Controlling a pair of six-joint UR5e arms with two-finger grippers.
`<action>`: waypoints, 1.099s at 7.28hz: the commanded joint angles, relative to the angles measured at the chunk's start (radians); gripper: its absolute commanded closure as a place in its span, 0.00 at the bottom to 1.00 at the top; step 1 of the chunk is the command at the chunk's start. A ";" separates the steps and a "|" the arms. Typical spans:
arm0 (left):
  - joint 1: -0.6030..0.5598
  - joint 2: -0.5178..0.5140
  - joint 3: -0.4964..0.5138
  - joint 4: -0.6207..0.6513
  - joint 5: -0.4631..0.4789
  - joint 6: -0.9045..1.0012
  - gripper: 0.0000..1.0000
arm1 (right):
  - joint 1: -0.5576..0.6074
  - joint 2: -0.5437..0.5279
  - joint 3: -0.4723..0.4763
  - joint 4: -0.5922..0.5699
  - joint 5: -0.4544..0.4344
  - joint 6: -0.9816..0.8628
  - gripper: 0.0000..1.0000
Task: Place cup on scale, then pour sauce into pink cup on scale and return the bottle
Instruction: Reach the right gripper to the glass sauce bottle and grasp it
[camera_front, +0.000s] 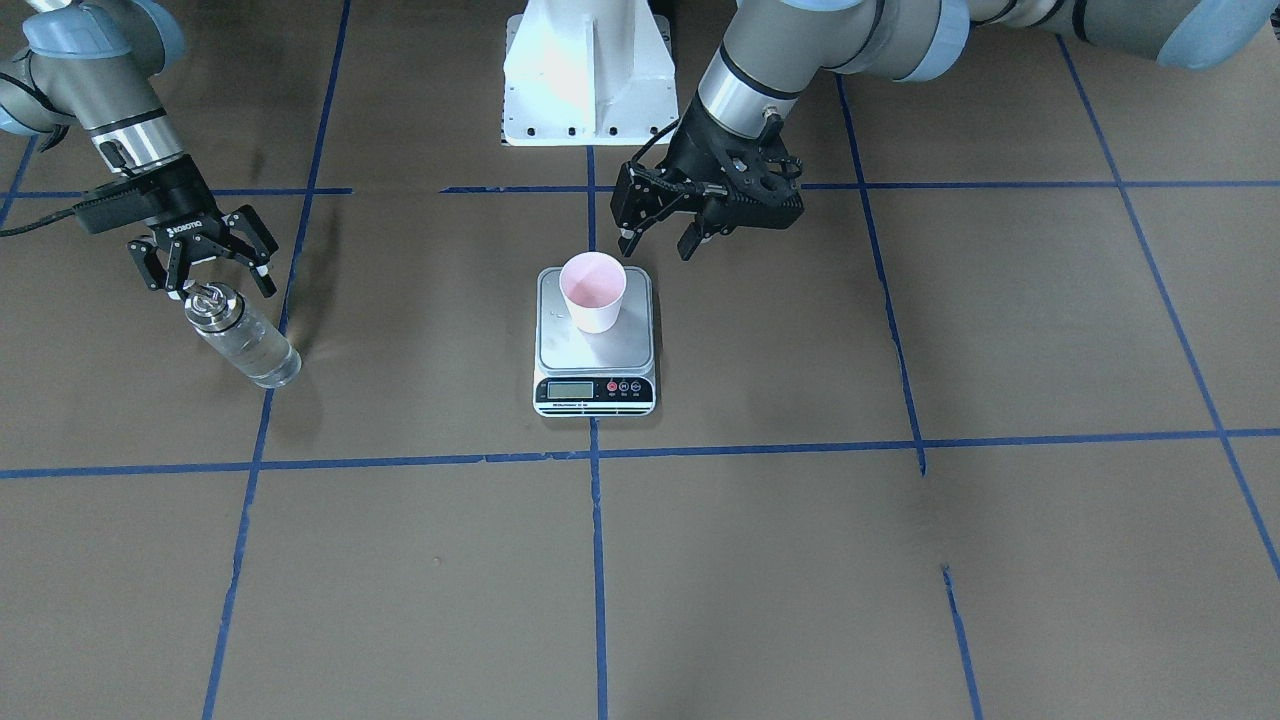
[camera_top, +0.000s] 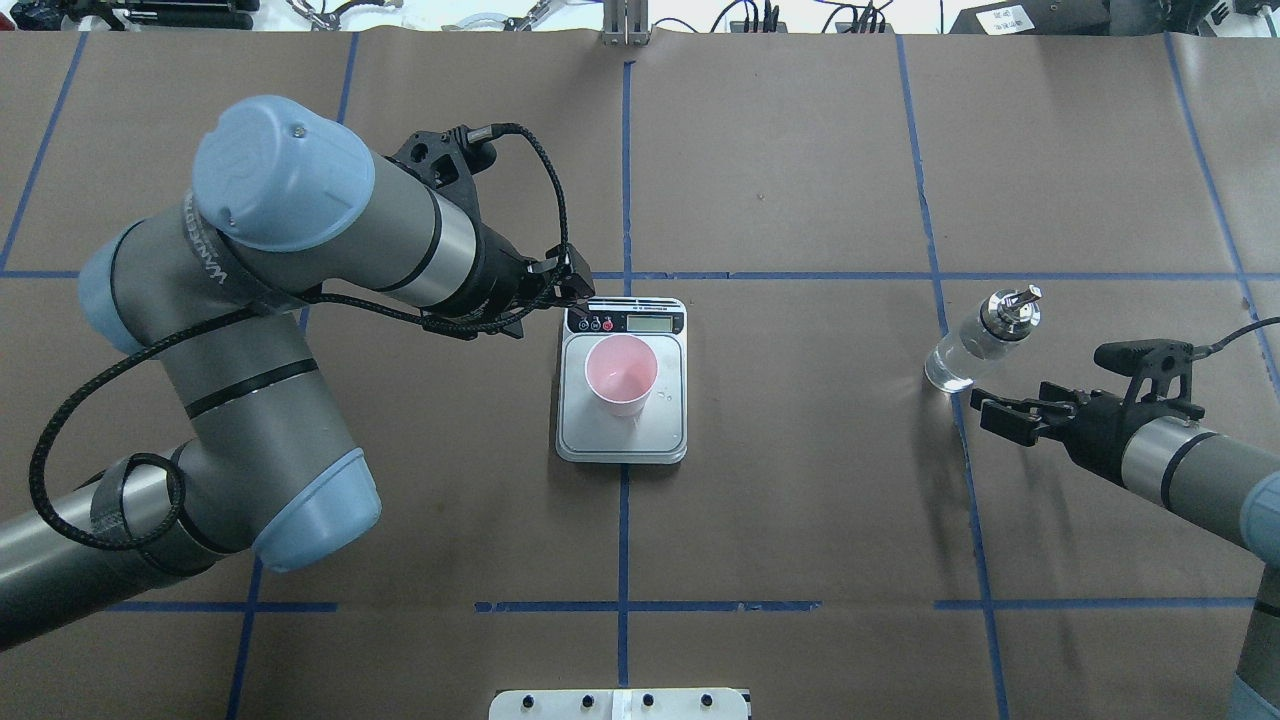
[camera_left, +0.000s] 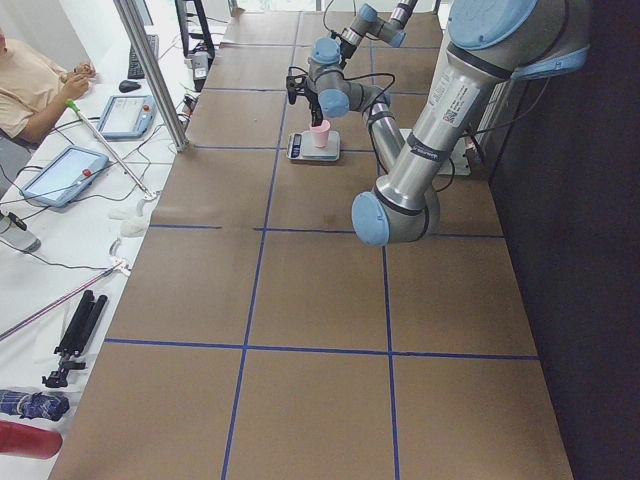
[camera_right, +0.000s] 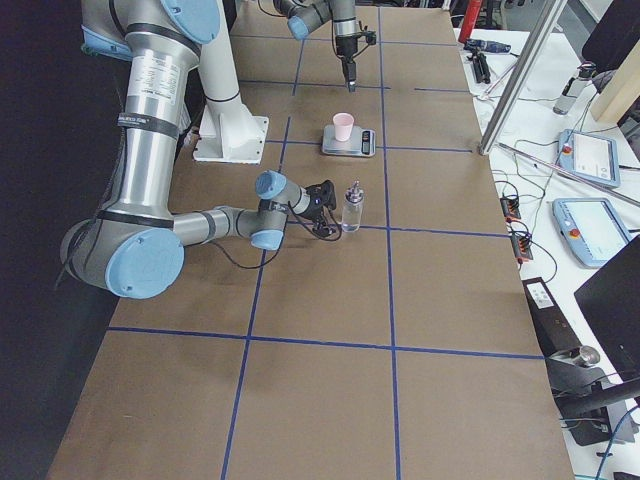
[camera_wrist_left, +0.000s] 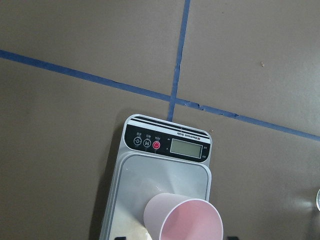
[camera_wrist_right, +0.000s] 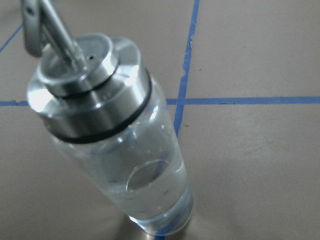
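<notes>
The pink cup (camera_front: 592, 292) stands upright on the scale (camera_front: 595, 352) at the table's middle, also in the overhead view as cup (camera_top: 620, 375) on scale (camera_top: 620, 440). My left gripper (camera_front: 658, 240) hovers open and empty just behind the cup on the robot's side. The left wrist view looks down on the cup (camera_wrist_left: 185, 220) and the scale's display (camera_wrist_left: 186, 146). The glass bottle (camera_front: 240, 335) with its silver cap stands on the table to the robot's right, clear sauce (camera_wrist_right: 150, 192) inside it. My right gripper (camera_front: 210, 280) is open close beside the bottle (camera_top: 975, 345), not gripping it.
The white robot base (camera_front: 588, 75) stands at the table's robot edge. Blue tape lines (camera_front: 597, 455) grid the brown table. A person (camera_left: 25, 85) sits at a side bench with tablets (camera_left: 62, 175) and cables. A metal pole (camera_left: 150, 75) rises beside the table's operator side.
</notes>
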 joint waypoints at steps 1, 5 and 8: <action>0.000 0.000 0.002 0.000 0.000 0.000 0.27 | -0.055 0.005 0.036 -0.053 -0.130 0.003 0.00; 0.000 0.000 0.010 -0.002 0.000 0.002 0.23 | -0.071 0.028 0.044 -0.120 -0.256 0.001 0.00; 0.000 0.002 0.010 -0.002 0.000 0.000 0.23 | -0.089 0.091 0.038 -0.192 -0.320 -0.011 0.00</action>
